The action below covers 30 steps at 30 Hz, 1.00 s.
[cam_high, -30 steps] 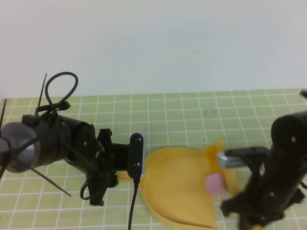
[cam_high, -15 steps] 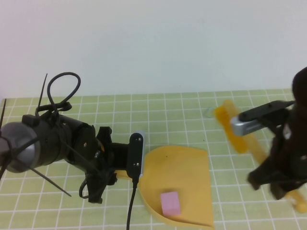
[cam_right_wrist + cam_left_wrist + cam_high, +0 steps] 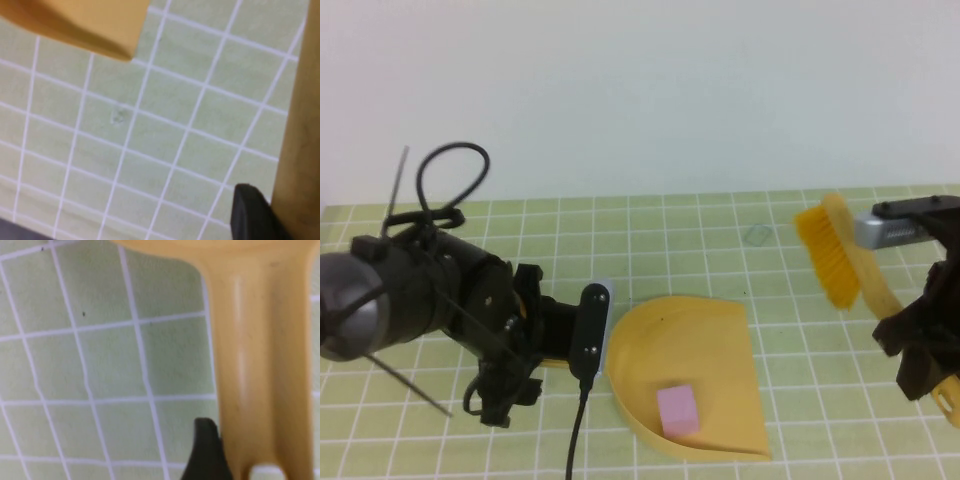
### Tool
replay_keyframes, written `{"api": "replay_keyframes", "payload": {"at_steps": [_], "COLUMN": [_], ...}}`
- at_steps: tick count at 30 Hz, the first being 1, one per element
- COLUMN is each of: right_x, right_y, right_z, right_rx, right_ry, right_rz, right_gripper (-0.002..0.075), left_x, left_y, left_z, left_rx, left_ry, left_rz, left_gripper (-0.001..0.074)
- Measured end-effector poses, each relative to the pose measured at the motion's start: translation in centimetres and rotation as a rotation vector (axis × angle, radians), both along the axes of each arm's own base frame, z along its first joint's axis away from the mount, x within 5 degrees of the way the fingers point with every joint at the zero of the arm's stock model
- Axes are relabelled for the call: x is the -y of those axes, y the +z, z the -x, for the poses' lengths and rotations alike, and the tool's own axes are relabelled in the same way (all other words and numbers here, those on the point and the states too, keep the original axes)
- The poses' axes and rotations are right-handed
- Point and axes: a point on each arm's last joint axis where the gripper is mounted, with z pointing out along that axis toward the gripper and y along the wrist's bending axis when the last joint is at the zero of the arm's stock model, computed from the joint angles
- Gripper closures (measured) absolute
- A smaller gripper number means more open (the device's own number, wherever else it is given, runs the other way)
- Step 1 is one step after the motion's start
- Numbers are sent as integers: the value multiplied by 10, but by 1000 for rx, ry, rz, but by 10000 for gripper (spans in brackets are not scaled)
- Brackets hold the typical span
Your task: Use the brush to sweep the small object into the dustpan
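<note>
On the green, white-gridded tabletop (image 3: pixel 720 260), the left gripper (image 3: pixel 535 345) sits low at the left, its fingers (image 3: pixel 207 455) opening around the handle of the yellow plastic dustpan (image 3: pixel 695 375). The small pink block (image 3: pixel 678 411) lies inside the pan near its curved side wall. Bare grid stretches right of it. The right gripper (image 3: pixel 920 345) grasps the yellow-bristled brush (image 3: pixel 840 255), raised near the right edge. A white wall (image 3: pixel 640 90) stands behind.

The high view looks down from the robot's side — both wrist views sit close over the green grid mat (image 3: pixel 720 250), the part all share.
</note>
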Motion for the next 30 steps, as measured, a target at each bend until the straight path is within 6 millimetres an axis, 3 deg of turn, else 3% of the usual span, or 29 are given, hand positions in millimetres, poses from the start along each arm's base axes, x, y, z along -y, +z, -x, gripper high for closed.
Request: {"api": "replay_keyframes", "payload": {"at_steps": [4,12,14,17,20,25,30], "right_x": [4,-7,-10,-14,-13,-10,-9], "right_y": [-7,-56,-71,-87,-96,-102,-103], "right_z": [-8,-13,-13,-14,-14,-15,-18], "right_rx": [40,-78,-102,-142,-172,-153,-118], "right_ry": [-47,-60,-64,-71,-60,-50,-57], "right_rz": [-79,-183,-220,-243,-221,-186,-178], "right_gripper": [729,729,729,729,729,722,664], "left_x": [-5,-18,-20,-24,-30,-46,-62], "left_y": [20,63,79,104,129,165,174], "left_z": [10,34,42,57,74,111,153], "left_rx": [0,13,30,70,109,155,149], "left_ry": [6,81,158,194,266,455,549], "left_rz": [-5,31,107,199,317,561,744], "left_gripper": [304,369,416,585,690,729,735]}}
